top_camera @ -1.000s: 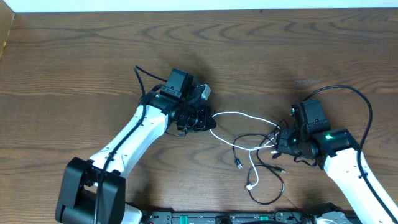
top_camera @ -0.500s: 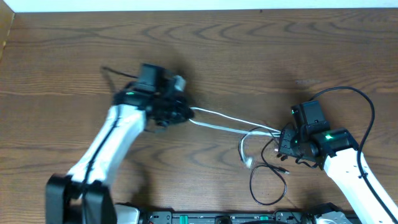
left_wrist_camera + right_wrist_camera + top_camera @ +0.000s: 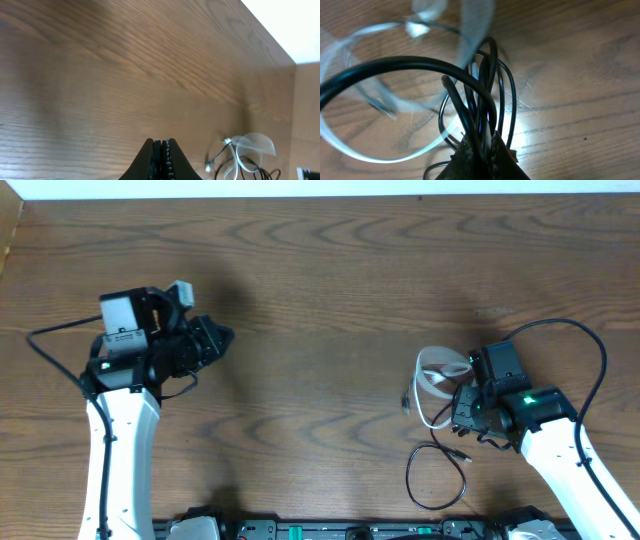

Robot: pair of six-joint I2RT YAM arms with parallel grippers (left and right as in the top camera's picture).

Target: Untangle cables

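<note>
**Left arm swung clear; white cord sprung back to the right**

Swinging out to the far left of the brown wood-grain table (image 3: 330, 270), the left gripper (image 3: 225, 337) now sits well apart from both cords, where half a second ago it was drawing the thin white cord (image 3: 440, 377) taut across the middle; that cord has since left it and recoiled toward the right side, showing as blurred loops just beside the right gripper (image 3: 460, 412), which has hardly shifted.

Two arms and two grippers are in view, with two cords, one white and one black; each arm also carries one thicker black wire, two in all.

Seen from its own wrist, the left gripper (image 3: 161, 150) has its jaws pressed together with nothing between them; the white cord (image 3: 252, 145) shows only in that view's far lower right corner, a smeared loop.

In the right wrist view, the right gripper (image 3: 482, 152) has its jaws pinched on several strands of the thin black cord (image 3: 420, 64), which rise from between the fingertips and arc away to the left; the white cord (image 3: 370, 152) curls around and behind them, too blurred to trace.

From overhead the black cord (image 3: 409, 477) runs down from the right gripper into one open loop on the wood near the front edge; a small plug end (image 3: 405, 402) sits just left of the white loops, though whose it is I cannot tell.
</note>
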